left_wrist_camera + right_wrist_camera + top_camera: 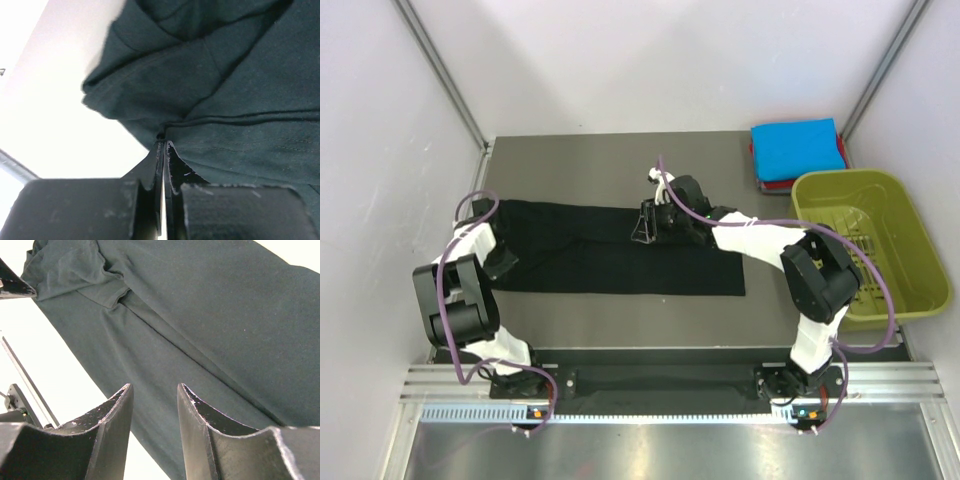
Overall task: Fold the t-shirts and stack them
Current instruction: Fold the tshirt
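A large black t-shirt (620, 255) lies folded into a long strip across the middle of the table. My left gripper (505, 264) sits at its left end. In the left wrist view the left gripper (164, 142) is shut, pinching the hem of the black t-shirt (225, 90) at its tips. My right gripper (645, 228) hovers over the strip's far edge near the middle. It is open (154, 388), with the black t-shirt (200, 315) below and nothing between its fingers. A folded blue t-shirt (798, 148) rests on a red one (775, 185) at the back right.
An olive-green plastic basket (910, 250) stands at the right, next to the folded pile. Metal frame posts (445, 70) rise at the table's back corners. Bare table (620, 165) shows beyond the strip.
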{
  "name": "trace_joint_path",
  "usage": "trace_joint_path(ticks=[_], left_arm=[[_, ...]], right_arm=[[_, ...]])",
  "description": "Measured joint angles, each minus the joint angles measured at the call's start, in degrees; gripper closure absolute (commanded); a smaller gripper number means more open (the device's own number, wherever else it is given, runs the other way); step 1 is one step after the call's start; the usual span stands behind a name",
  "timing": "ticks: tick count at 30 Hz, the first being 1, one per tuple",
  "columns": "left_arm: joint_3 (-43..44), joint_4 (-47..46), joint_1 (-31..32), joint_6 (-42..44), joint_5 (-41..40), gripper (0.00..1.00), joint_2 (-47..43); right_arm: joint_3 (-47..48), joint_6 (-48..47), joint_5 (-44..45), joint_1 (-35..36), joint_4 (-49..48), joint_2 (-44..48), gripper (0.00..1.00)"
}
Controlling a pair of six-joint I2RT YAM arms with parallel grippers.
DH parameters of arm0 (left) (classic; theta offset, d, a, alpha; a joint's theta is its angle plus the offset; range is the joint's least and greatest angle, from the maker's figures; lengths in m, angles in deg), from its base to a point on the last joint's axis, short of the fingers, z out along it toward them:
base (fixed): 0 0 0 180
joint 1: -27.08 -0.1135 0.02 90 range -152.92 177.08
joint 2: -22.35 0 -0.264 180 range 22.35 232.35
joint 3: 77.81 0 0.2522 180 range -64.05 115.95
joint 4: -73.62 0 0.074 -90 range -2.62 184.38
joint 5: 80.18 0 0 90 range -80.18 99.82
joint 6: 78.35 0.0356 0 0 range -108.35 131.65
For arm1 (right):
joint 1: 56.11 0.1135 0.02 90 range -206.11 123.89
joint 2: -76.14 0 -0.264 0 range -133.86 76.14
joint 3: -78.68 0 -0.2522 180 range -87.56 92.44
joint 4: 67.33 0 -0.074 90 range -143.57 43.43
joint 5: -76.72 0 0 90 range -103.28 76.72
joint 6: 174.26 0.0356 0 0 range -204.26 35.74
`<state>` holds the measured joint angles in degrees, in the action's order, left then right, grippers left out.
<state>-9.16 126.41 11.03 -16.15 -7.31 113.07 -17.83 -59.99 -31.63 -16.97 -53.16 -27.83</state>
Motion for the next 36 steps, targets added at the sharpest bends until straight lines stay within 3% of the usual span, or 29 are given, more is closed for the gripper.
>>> trace_joint_path(ticks=[17,36], left_arm=[[1.1,10.3,5.8,-2.2,-6.8,1.00,-9.2],[2.1,20.5,15.1,-10.3,-4.8,1.00,-15.3]], right_arm=[[0.0,0.4,-0.7,0.0,0.0,0.0,0.58],[-1.2,0.4,-1.1,0.0,-1.1,0.0,0.58]])
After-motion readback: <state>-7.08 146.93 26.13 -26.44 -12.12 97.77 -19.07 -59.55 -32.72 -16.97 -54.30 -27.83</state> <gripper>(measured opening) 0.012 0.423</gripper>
